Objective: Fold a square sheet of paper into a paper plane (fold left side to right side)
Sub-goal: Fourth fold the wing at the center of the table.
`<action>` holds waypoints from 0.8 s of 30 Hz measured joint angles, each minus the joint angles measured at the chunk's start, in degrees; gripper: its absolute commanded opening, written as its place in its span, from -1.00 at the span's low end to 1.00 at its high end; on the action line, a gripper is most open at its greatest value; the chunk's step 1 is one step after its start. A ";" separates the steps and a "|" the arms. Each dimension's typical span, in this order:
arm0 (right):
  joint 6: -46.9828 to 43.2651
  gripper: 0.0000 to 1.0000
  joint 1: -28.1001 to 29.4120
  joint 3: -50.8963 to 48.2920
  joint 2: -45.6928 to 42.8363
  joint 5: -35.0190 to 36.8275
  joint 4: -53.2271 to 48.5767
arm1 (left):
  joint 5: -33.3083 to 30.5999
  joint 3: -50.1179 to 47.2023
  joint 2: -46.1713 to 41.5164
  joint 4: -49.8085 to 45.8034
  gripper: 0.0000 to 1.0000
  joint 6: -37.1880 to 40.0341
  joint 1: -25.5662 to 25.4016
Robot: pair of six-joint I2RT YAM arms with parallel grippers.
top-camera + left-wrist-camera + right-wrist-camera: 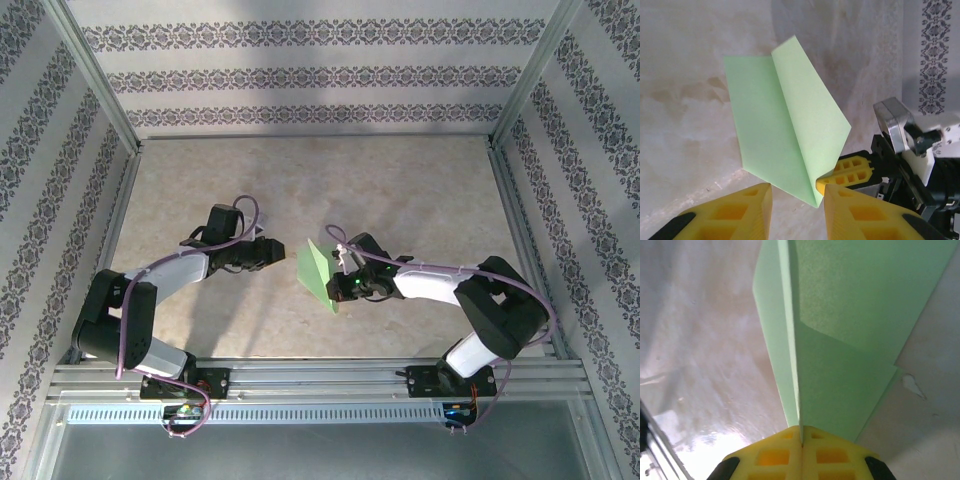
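Observation:
The square sheet of paper (318,268) is pale green and folded along a centre crease, with layered flaps that give it the pointed shape of a paper plane (785,125). It lies on the table, with one folded flap standing up. My right gripper (801,429) is shut on its crease (799,365), and its yellow fingers (852,171) show behind the paper's lower corner. My left gripper (796,192) is part open above the table, clear of the paper. Seen from above, the left gripper (275,250) sits left of the paper and the right gripper (342,272) sits right of it.
The beige marbled table (400,190) is fenced by aluminium rails (520,230) and patterned walls (300,75). Both arm bases are bolted at the near edge (320,380).

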 measured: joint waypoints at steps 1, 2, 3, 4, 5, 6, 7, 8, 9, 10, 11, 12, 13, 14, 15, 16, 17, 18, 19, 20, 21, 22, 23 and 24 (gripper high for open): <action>0.22 -1.00 -0.20 -0.17 0.26 -1.03 0.92 | 0.00 0.00 0.04 0.00 -0.32 -0.02 -0.44; 0.52 -1.00 -0.37 -0.42 0.55 -2.05 2.03 | 0.00 -0.02 0.07 0.02 -0.32 -0.04 -0.85; 0.85 -1.00 -0.57 -0.72 0.85 -2.93 3.04 | -0.02 -0.07 0.11 0.09 -0.31 -0.09 -1.22; 1.18 -1.00 -0.81 -1.03 1.14 -3.85 3.93 | 0.00 -0.15 0.26 0.17 -0.30 -0.26 -1.75; 1.42 -1.00 -1.11 -1.31 1.53 -4.76 4.74 | -0.04 -0.20 0.55 0.35 -0.28 -0.44 -2.40; 1.60 -1.00 -1.25 -1.49 1.92 -5.44 5.35 | -0.09 -0.22 0.83 0.44 -0.26 -0.52 -2.91; 1.66 -1.00 -1.51 -1.57 2.40 -6.14 6.01 | -0.26 -0.20 1.29 0.66 -0.24 -0.70 -3.63; 1.86 -1.00 -1.51 -1.62 2.89 -6.69 6.54 | -0.52 -0.20 1.79 0.92 -0.21 -0.96 -4.37; 2.12 -1.00 -1.51 -1.66 3.32 -7.08 7.08 | -0.87 -0.20 2.36 1.25 -0.17 -1.25 -5.11; 2.36 -1.00 -1.62 -1.66 3.78 -7.58 7.50 | -1.18 -0.20 3.06 1.40 -0.13 -1.60 -5.86; 2.54 -1.00 -1.79 -1.68 4.15 -7.96 7.91 | -1.57 -0.20 3.91 1.55 -0.09 -1.84 -6.73; 2.69 -1.00 -1.86 -1.70 4.44 -8.24 8.28 | -1.92 -0.17 4.57 1.60 -0.06 -2.05 -7.39; 2.80 -1.00 -1.86 -1.75 4.68 -8.41 8.74 | -2.36 -0.11 5.31 1.57 -0.02 -2.23 -8.13; 2.93 -1.00 -1.86 -1.79 4.81 -8.50 9.07 | -2.80 0.09 6.14 1.60 0.00 -2.34 -8.83; 2.95 -1.00 -1.86 -1.81 4.92 -8.72 9.35 | -3.17 0.42 6.91 1.57 0.01 -2.45 -9.42; 2.97 -1.00 -1.86 -1.81 5.03 -8.87 9.55 | -3.67 0.92 7.74 1.55 0.02 -2.45 -9.92; 3.08 -1.00 -1.86 -1.81 5.07 -8.94 9.81 | -4.22 1.51 8.55 1.57 0.02 -2.47 -10.32; 3.10 -1.00 -1.88 -1.81 5.18 -9.11 9.99 | -4.68 2.01 9.16 1.55 0.02 -2.49 -10.60; 3.13 -1.00 -1.90 -1.81 5.29 -9.25 10.19 | -5.22 2.49 9.66 1.55 0.02 -2.51 -10.84; 3.15 -1.00 -1.99 -1.84 5.40 -9.33 10.32 | -5.75 2.91 9.99 1.55 0.03 -2.60 -10.99; 3.17 -1.00 -2.08 -1.86 5.46 -9.44 10.49 | -6.12 3.17 10.21 1.55 0.03 -2.62 -11.17; 3.23 -1.00 -2.19 -1.90 5.46 -9.60 10.64 | -6.36 3.43 10.43 1.55 0.03 -2.62 -11.26; 3.37 -1.00 -2.25 -1.92 5.49 -9.73 10.73 | -6.64 3.72 10.71 1.55 0.03 -2.62 -11.34; 3.45 -1.00 -2.25 -1.95 5.53 -9.73 10.78 | -6.84 3.98 10.95 1.57 0.03 -2.64 -11.37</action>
